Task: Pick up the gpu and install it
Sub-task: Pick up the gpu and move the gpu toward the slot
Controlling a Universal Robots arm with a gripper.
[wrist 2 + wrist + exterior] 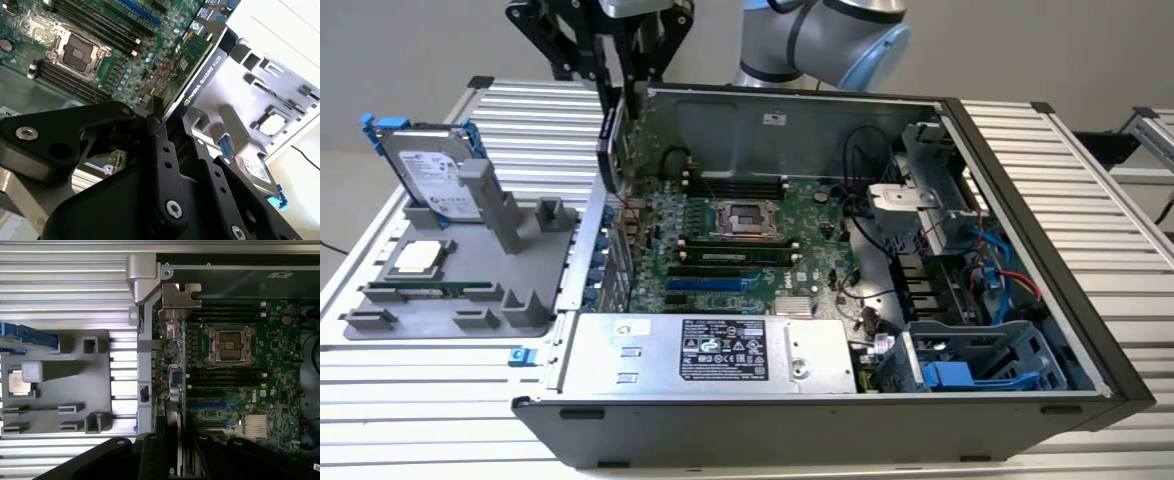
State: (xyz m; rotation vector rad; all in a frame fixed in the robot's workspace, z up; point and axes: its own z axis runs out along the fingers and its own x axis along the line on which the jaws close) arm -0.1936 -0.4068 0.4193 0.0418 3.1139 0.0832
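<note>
Grey fixture tray (400, 320) at 9 o'clock in the exterior view carries one hard drive (434, 175) standing upright in a blue frame and one processor chip (420, 258) lying flat. One gripper (616, 75) at 11 o'clock has its jaws clamped on the one gpu (604, 150), which hangs edge-on at the tray-side wall of the one open case (787, 420). In the second wrist view the fingers (160, 145) pinch the card across its green board face and black shroud. Case runs from centre to 3 o'clock: one motherboard (720, 250), one CPU socket (744, 215), one power supply (707, 355) at 6 o'clock.
</note>
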